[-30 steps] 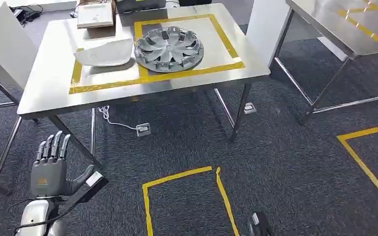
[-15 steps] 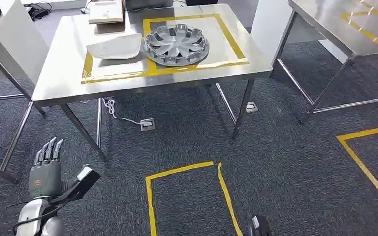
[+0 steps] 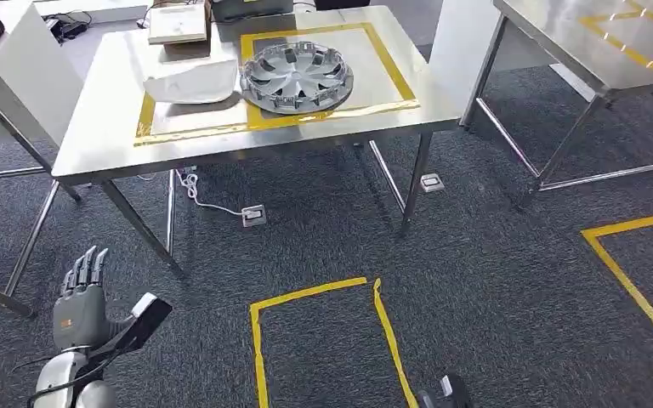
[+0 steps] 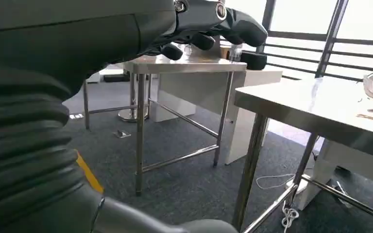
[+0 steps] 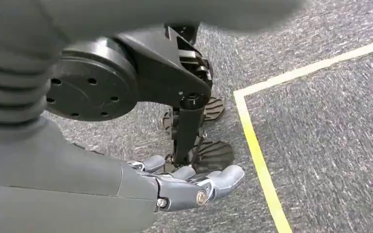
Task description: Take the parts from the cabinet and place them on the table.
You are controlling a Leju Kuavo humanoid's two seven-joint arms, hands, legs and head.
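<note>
A silver wheel cover lies inside the yellow tape frame on the steel table ahead of me. A white curved part lies just left of it. My left hand hangs low at the left, well short of the table, fingers straight and apart, holding nothing. Its dark fingers reach toward a steel table edge in the left wrist view. My right hand hangs over the carpet with fingers stretched out and nothing in it; a dark tip of the right hand peeks in at the bottom edge.
A second steel table with yellow tape stands at the right, beside a white pillar. A flat box sits at the table's far side. A cable and socket box lie under the table. Yellow tape outlines mark the carpet.
The whole view has shifted, so the camera moved: the table now sits a little farther up and right. My left hand shows lower in the picture, still holding nothing.
</note>
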